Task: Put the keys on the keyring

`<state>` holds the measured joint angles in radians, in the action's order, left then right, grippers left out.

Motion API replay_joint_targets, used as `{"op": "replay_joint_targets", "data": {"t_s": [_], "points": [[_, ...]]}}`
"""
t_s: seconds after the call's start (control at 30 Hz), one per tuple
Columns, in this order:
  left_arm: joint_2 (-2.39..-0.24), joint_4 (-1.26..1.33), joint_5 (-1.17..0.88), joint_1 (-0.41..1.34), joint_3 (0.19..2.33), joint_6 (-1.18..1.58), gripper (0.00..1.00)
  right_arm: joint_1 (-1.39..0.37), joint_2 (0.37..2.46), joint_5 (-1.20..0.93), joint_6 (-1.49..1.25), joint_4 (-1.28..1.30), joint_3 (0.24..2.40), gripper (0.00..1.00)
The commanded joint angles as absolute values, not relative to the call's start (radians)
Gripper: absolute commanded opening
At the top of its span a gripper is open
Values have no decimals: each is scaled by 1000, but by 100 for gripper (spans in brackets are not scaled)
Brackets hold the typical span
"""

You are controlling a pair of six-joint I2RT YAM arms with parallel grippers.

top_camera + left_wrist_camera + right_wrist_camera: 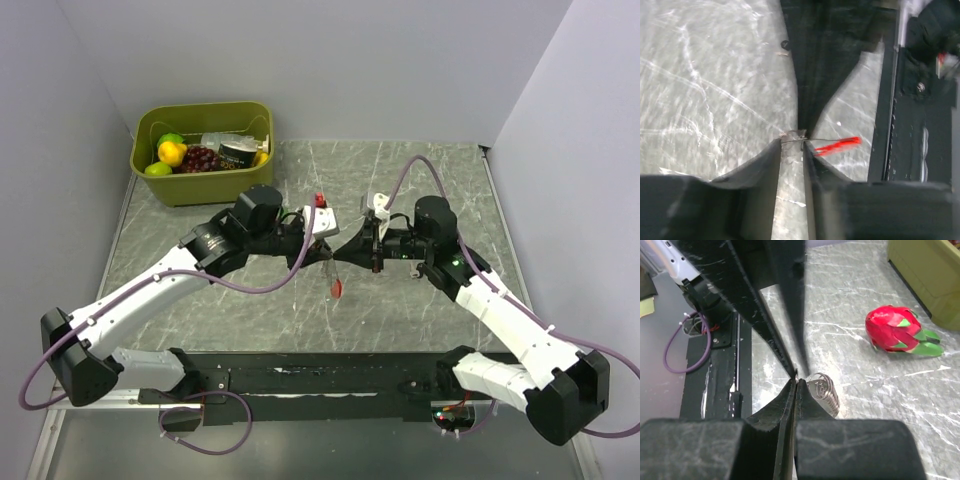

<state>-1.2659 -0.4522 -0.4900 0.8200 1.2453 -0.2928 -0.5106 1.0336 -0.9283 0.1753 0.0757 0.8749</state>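
Observation:
The keyring hangs in mid-air between my two grippers above the middle of the table. Its slim red fob (337, 288) dangles below them, and it also shows in the left wrist view as a red fob (840, 145). My left gripper (328, 250) has its jaws a little apart, and the silvery wire (792, 134) lies across its tips (792, 142). My right gripper (347, 257) meets it tip to tip. Its jaws are pressed together (796, 382), and the silvery coil (826, 390) sits right against its tip. I cannot make out any keys.
An olive bin (200, 188) with toy fruit stands at the back left. A red dragon fruit toy with green leaves (892, 330) lies on the marble table just behind the grippers (320, 198). A black mounting plate (300, 380) runs along the near edge. Walls close in on the left, back and right.

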Motion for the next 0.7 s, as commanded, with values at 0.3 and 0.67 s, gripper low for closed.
{"op": "replay_joint_targets", "data": {"t_s": [0.3,0.67], "points": [[-1075,-63,-638,585,1119,98,59,-502,873,-1025,-60,-463,706,0],[-888,550,-876,558,796,284,68,-463,919,-1126,-501,-1112,644,0]]}}
